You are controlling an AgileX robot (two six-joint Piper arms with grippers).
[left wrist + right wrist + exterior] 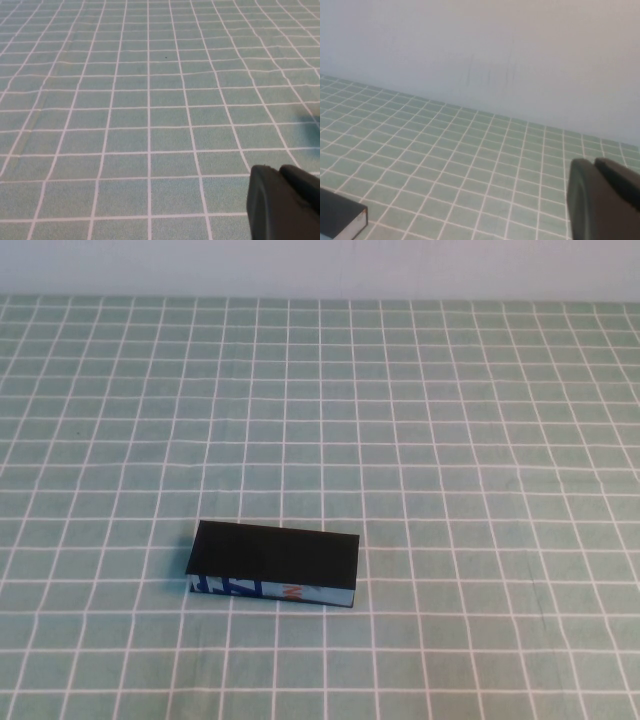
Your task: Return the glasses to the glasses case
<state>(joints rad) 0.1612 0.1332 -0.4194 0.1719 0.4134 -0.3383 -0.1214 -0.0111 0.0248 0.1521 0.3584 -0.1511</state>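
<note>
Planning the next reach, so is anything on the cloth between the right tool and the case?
Nothing visible does. The case lies shut, alone on the checked cloth. The right tool sees bare cloth and a corner of the case before it. The left tool hangs over cloth too. No glasses show.

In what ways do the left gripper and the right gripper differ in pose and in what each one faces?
The left gripper tilts down at the green checked tablecloth alone; the right gripper looks more level, toward the pale wall. The right gripper's camera catches a corner of the rectangular black glasses case; the left gripper's does not. Both are outside the high view.
</note>
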